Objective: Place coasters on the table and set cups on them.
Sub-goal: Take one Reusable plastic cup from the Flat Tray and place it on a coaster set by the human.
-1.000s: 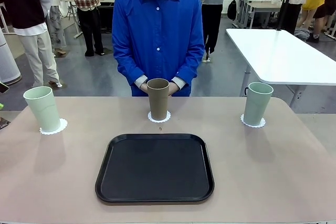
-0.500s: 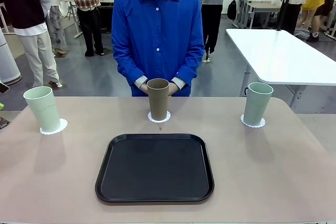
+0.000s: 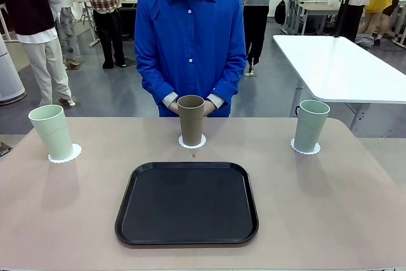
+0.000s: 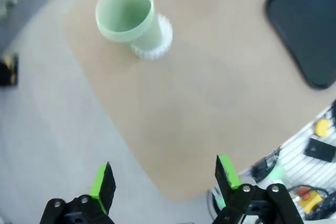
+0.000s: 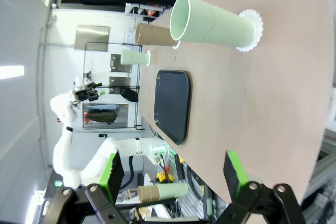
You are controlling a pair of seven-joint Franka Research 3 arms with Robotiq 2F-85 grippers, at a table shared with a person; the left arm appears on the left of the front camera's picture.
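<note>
Nothing on the table has shifted since a second ago. Both my grippers, left (image 4: 164, 179) and right (image 5: 174, 171), hang spread wide and empty above the table (image 3: 330, 201). Each of the three cups (image 3: 191, 119) stands on its coaster (image 3: 192, 142) beyond the black tray (image 3: 187, 202).

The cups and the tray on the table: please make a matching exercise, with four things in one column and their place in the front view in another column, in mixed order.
Things:
1. tan-brown cup
2. black tray
3. mint cup on the robot's left
4. mint cup on the robot's right

Places:
A. near the table's right edge, on a coaster
B. middle of the table, nearest the robot
C. far side, in front of the person's hands, on a coaster
D. near the table's left edge, on a coaster

Pairs: 1-C, 2-B, 3-D, 4-A
</note>
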